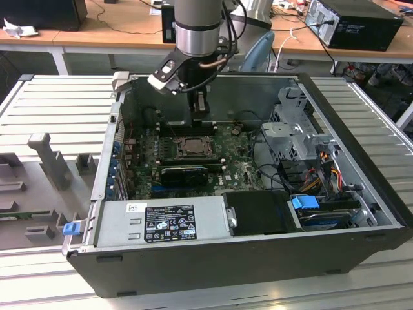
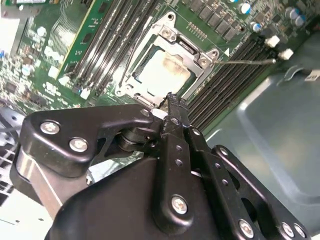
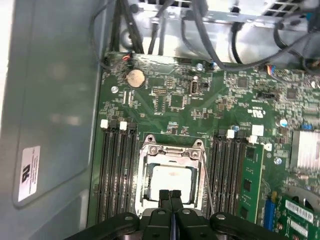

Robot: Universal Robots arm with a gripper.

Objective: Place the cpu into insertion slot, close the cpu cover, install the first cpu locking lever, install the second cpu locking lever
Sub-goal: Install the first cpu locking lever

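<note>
One open case (image 1: 361, 253) is holding the board (image 3: 175, 102), where the cpu (image 3: 172, 181) is sitting in the slot (image 1: 182, 147) under the cover (image 3: 171, 151). The pincer (image 3: 170, 196), clenched and empty, is hovering just above. A sticker (image 3: 29, 172) on the case wall is showing print too small to read.

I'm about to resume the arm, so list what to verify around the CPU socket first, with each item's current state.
1. cpu lying flat in the insertion slot: ok.
2. cpu cover down over the cpu: ok.
3. Wire locking lever latched: not ok; in the second wrist view it stands out across the memory slots.
4. Fingers of the gripper shut with nothing between them: ok.
5. Contact between gripper and cpu cover: cannot tell.
</note>
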